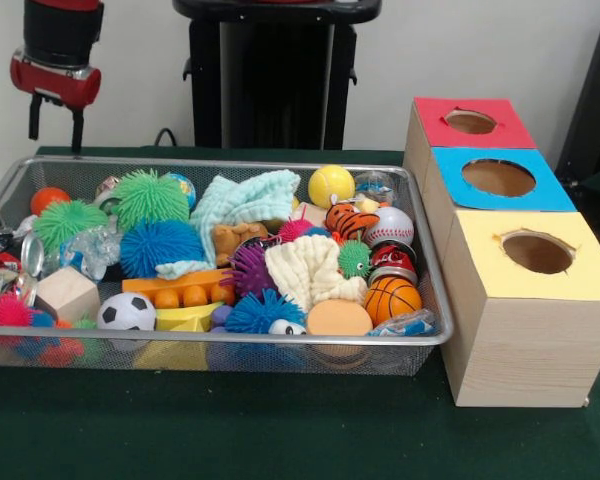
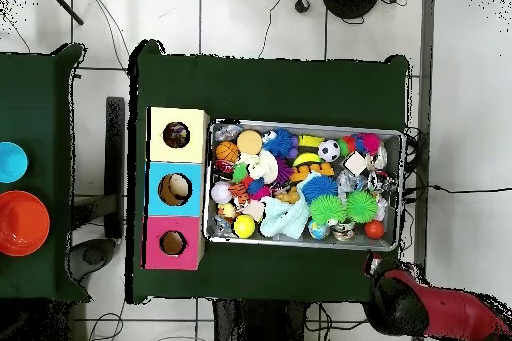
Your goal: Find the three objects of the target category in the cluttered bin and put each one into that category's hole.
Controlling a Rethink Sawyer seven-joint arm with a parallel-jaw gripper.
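The wire-mesh bin (image 1: 230, 340) sits on the green table, full of toys; it also shows in the overhead view (image 2: 305, 125). A whitish-grey crinkly wad (image 1: 93, 250) lies at its left between spiky balls. A crinkly wad with blue marks (image 1: 405, 322) lies in the front right corner. Another crinkly wad (image 1: 376, 184) sits at the back right by the yellow ball. The yellow-topped box's hole (image 1: 537, 252) (image 2: 176, 134) is right of the bin. My gripper (image 1: 56, 125) hangs open and empty just behind the bin's back left corner.
The mint towel (image 1: 245, 200) and cream towel (image 1: 305, 270) lie mid-bin among spiky balls, a basketball (image 1: 391, 298) and a soccer ball (image 1: 126, 312). The blue-topped box (image 1: 500, 178) and red-topped box (image 1: 470, 122) stand behind the yellow one. An orange bowl (image 2: 20, 222) sits on a side table.
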